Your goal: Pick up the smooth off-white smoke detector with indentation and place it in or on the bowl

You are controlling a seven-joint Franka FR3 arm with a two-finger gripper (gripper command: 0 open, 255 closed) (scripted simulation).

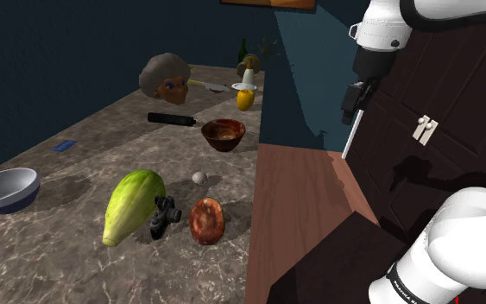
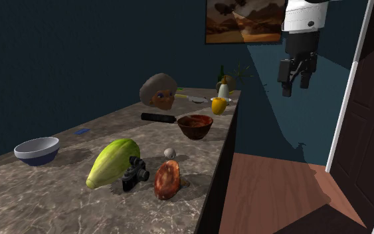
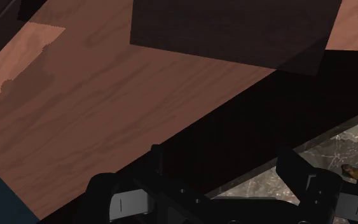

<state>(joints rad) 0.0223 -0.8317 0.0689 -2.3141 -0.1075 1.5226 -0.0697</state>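
The small off-white smoke detector (image 1: 200,178) lay on the marble counter (image 1: 77,259), between the brown bowl (image 1: 224,134) and a reddish-brown lump (image 1: 206,221), touching neither. A green fruit (image 1: 133,205) lay just beside a black camera (image 1: 165,216) next to that lump. A second, blue-grey bowl (image 1: 4,188) sat well apart, towards the shoulder view's left. The gripper (image 1: 350,112) hung high over the wood floor (image 1: 297,199), off the counter's edge and far from the detector. From the shoulder view its fingers overlapped and their spacing was hard to read. The second exterior view caught the gripper (image 2: 296,88) from another side, with the two fingers plainly parted and nothing between them. That view also took in a framed picture (image 2: 245,20) on the blue wall, while the shoulder view showed a white handle (image 1: 424,128) on the dark door. The wrist view looked along the gripper (image 3: 220,156) at the floor boards and a corner of the counter (image 3: 343,143).
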